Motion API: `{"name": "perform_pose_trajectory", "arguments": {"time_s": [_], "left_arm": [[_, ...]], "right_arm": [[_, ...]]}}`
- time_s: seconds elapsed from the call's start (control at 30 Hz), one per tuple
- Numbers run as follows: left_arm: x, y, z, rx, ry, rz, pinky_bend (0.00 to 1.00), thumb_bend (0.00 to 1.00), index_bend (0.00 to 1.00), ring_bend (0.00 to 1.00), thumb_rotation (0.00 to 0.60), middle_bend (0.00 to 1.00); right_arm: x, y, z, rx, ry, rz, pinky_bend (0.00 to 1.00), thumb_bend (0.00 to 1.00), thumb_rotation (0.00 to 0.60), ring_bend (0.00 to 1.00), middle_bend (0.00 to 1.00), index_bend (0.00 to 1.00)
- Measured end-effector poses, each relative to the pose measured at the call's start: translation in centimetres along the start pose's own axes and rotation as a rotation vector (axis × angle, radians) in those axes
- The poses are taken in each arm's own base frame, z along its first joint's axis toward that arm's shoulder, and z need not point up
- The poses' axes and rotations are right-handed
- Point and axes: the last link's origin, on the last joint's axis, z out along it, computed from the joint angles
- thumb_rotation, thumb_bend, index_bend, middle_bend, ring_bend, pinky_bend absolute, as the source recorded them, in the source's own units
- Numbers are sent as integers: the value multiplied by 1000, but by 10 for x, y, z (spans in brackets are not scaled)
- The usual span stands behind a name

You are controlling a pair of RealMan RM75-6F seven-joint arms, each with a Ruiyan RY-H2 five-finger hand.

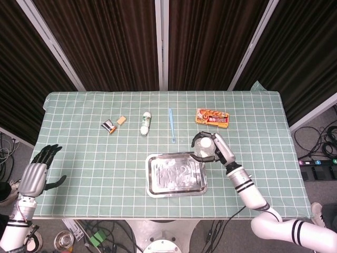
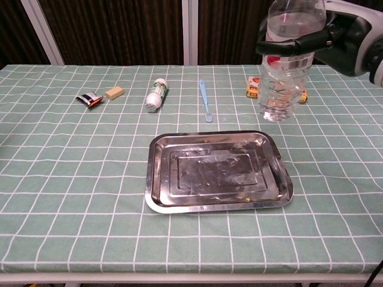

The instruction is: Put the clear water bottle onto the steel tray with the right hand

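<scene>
In the chest view the top edge is cutting off the cap of the water bottle (image 2: 285,66), and the right edge is cutting off the forearm behind the right hand (image 2: 335,40) holding it. The bottle is also hiding the middle of the snack packet (image 2: 251,86) behind it. The small dark wrapper (image 1: 109,126) is showing too small to identify.
</scene>
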Motion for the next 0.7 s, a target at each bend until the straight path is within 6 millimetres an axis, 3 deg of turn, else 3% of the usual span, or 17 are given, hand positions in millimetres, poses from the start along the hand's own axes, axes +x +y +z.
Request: {"name": "perform_pose_trajectory", "arguments": {"time_s": [0.17,0.27,0.4,0.53,0.7], "left_arm": [[2,0,-1,-10,-5,6,188,256,163,87,600,180],[3,1,-2,-11,1,8,188,257,163,87,600,180],[5,0,-6,0,10,19,189,257,163,87,600,180],[12,-6,-12,28,25,26,188,257,163,87,600,180],[16,-11,-15,43,29,31,188,256,163,87,600,180]], "right_arm": [[58,5,-28,-31,125,-68,365,134,600,336,517,638],[61,4,-31,-36,115,-80,365,134,600,336,517,638],[21,6,-13,-28,22,-24,365,135,600,337,517,637],[-37,9,8,-25,-87,56,365,134,600,336,517,638],[-78,18,22,-51,-163,108,365,134,600,336,517,637]]}}
